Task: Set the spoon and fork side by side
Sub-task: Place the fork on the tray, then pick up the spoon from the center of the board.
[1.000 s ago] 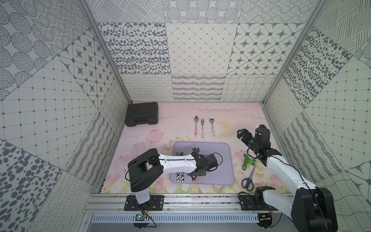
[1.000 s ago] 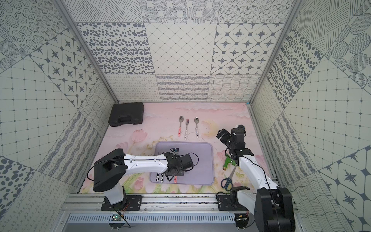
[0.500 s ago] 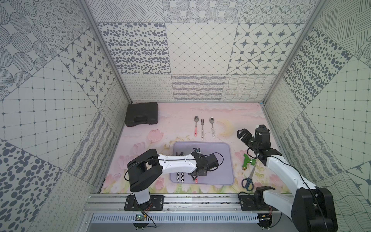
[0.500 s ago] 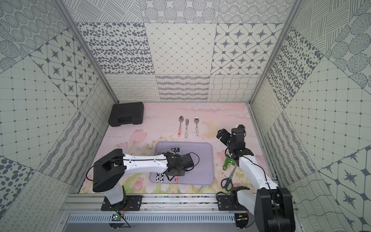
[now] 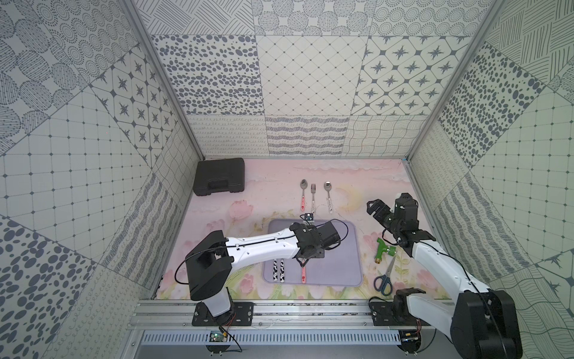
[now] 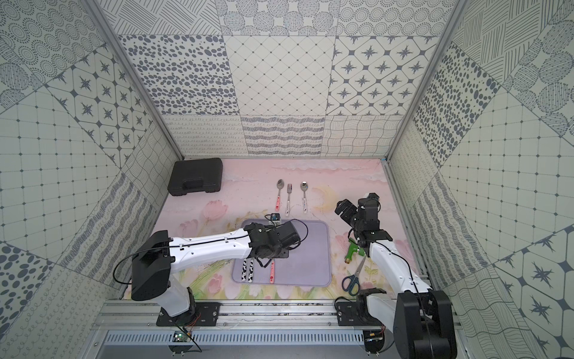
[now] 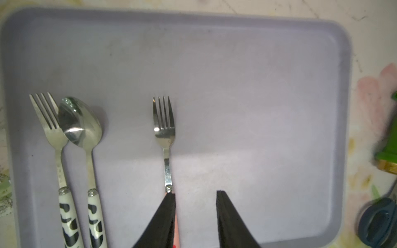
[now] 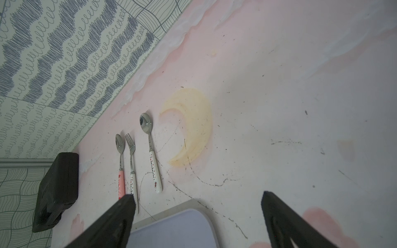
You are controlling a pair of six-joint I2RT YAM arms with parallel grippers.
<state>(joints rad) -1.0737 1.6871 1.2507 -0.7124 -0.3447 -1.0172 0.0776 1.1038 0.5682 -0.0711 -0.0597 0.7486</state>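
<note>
A: Fork position?
B: Flat on tray, handle partly beneath left gripper; jaws parted, nothing gripped.
A: Surroundings?
B: Cow-patterned fork, cow-patterned spoon touching, near tray's left edge. Right gripper spread wide, clear of tray.

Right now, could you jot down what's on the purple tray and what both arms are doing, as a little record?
tray: purple tray, front of the table
paired: cow-patterned fork and cow-patterned spoon, side by side, heads touching
alone: pink-handled fork, mid-tray
left fingers: open, one right by that fork's handle
right fingers: open, empty, above the table
beyond tray: pink-handled spoon, white-handled fork, white-handled spoon, in a row
</note>
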